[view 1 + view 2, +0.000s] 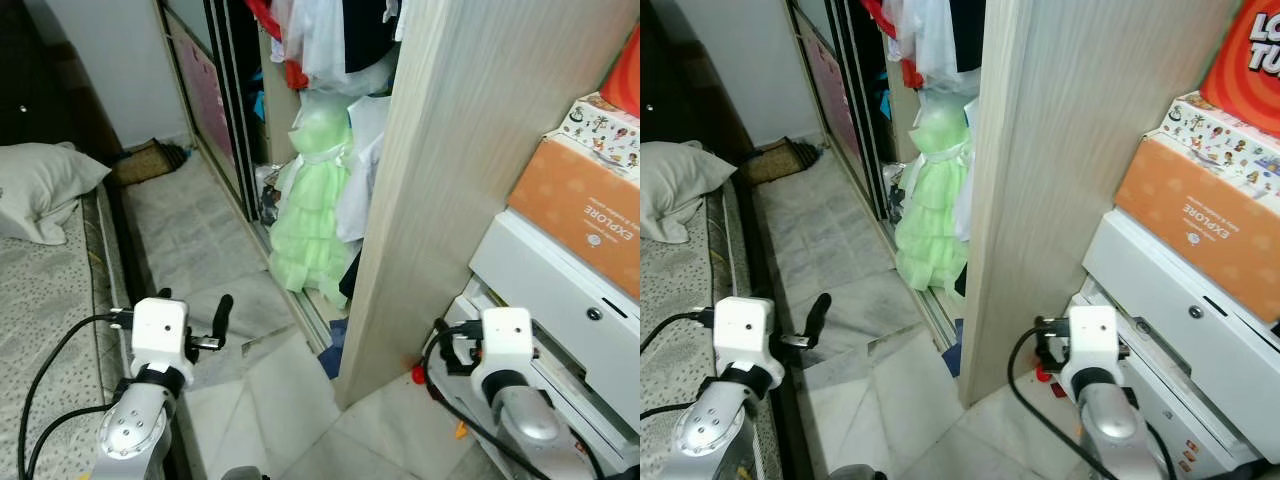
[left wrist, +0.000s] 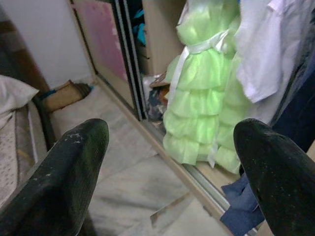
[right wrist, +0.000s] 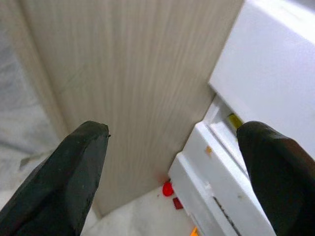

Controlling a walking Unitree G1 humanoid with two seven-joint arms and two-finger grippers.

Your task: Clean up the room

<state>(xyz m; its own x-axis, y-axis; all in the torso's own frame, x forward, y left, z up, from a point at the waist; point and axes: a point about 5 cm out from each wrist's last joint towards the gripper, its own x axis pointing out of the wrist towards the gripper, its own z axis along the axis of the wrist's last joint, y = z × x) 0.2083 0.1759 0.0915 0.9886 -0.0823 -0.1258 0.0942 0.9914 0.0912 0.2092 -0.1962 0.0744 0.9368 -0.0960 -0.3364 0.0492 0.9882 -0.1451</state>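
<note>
While you are looking down from the head, the pale green tiered frilly dress (image 1: 312, 215) is spilling from the wardrobe. Your left gripper (image 2: 172, 162) is facing it, fingers wide and empty; approach low. Your right gripper (image 3: 172, 167) is gaping too, empty.

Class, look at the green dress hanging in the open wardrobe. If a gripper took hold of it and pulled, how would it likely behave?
The green dress would probably be floppy: its tiered ruffles look like thin, soft fabric. It likely weighs little for its size. Its hem sits at the wardrobe's sliding door track, so it might drag or catch there, and the thin layers may slip between narrow fingers.
</note>
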